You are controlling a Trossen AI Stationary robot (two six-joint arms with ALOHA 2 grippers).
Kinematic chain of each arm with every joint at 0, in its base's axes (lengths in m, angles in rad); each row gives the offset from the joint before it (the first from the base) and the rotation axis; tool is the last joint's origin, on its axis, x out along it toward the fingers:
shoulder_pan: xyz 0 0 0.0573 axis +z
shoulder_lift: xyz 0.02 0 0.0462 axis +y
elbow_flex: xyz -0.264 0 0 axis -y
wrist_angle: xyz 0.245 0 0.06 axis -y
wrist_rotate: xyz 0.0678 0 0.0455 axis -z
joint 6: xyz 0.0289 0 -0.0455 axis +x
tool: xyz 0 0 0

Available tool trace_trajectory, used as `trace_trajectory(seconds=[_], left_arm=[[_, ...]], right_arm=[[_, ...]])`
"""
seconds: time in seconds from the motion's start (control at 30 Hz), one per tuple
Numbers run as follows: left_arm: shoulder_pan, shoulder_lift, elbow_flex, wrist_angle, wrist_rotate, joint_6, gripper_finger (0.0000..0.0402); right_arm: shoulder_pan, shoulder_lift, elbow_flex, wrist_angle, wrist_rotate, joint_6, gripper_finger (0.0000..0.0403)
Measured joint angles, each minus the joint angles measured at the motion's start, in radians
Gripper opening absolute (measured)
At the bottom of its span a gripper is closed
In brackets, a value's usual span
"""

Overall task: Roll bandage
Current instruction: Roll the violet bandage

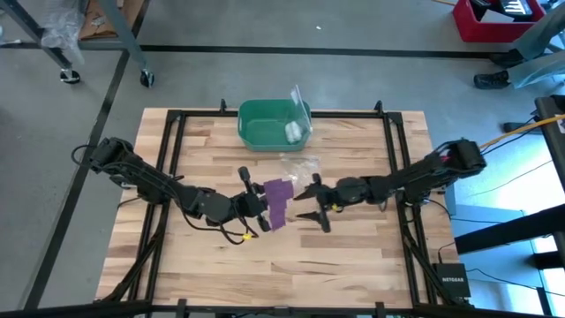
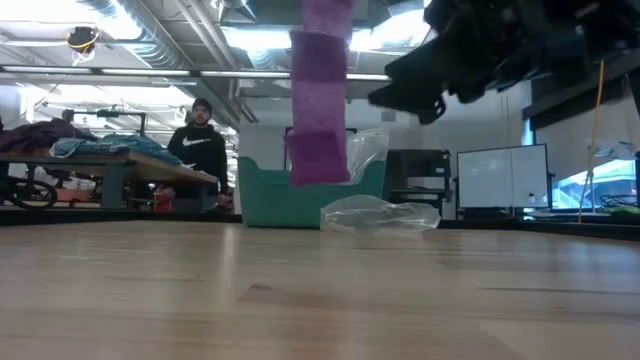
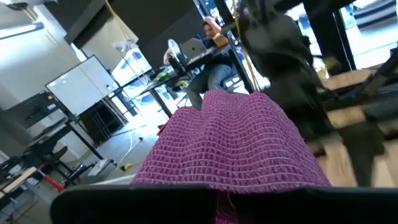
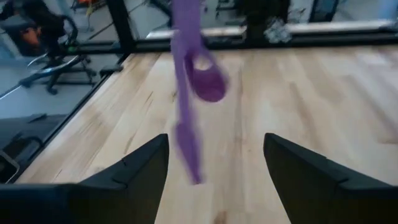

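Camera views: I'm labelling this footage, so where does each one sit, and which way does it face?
High view: overhead, straight down; both arms, left hand shut on the bandage, right hand open.
Low view: table height, facing the room; the hanging bandage, green bin, dark arm above.
Left wrist view: behind the left hand, bandage draped close.
Right wrist view: past its open fingers at the bandage.
All four views share the bandage.

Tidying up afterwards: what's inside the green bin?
In the green bin, the high view shows one small white roll by its right wall, with clear plastic at the rim. The low view's bin wall hides the inside.
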Motion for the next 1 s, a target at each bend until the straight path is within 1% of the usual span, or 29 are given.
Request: trace_trajectory(seconds=[0.17, 0.23, 0.3, 0.37, 0.43, 0.6, 0.63, 0.67, 0.8, 0.9, 1.0], left_arm=[[0.003, 0.000, 0.000, 0.017, 0.000, -0.001, 0.0019], [0.003, 0.000, 0.000, 0.017, -0.001, 0.001, 0.0020], [0.003, 0.000, 0.000, 0.015, 0.000, 0.004, 0.0020], [0.003, 0.000, 0.000, 0.027, 0.000, 0.006, 0.0020], [0.003, 0.000, 0.000, 0.048, 0.000, 0.006, 0.0021], [0.003, 0.000, 0.000, 0.073, 0.000, 0.019, 0.0021], [0.003, 0.000, 0.000, 0.075, 0.000, 0.020, 0.0021], [0.003, 0.000, 0.000, 0.080, 0.000, 0.020, 0.0021], [0.001, 0.000, 0.000, 0.120, 0.000, 0.034, 0.0021], [-0.017, 0.001, 0.000, 0.186, 0.000, 0.089, 0.0021], [-0.042, 0.001, 0.000, 0.253, -0.015, 0.169, 0.0021]], right_arm=[[0.000, 0.108, 0.083, 0.000, 0.015, -0.002, 0.0263], [-0.001, 0.131, 0.111, -0.001, 0.013, -0.004, 0.0253], [-0.001, 0.145, 0.131, 0.003, -0.009, -0.005, 0.0232], [0.000, 0.154, 0.137, 0.003, -0.013, -0.008, 0.0201], [0.000, 0.161, 0.137, -0.001, -0.004, -0.009, 0.0162], [-0.001, 0.162, 0.137, -0.005, 0.014, -0.023, 0.0038], [-0.001, 0.162, 0.137, -0.004, 0.013, -0.030, 0.0020], [0.000, 0.162, 0.137, -0.004, 0.003, -0.034, 0.0011], [0.000, 0.162, 0.138, -0.027, -0.012, -0.053, 0.0017], [-0.001, 0.162, 0.137, -0.069, -0.012, -0.081, 0.0005], [-0.001, 0.162, 0.137, -0.105, 0.010, -0.085, 0.0010]])
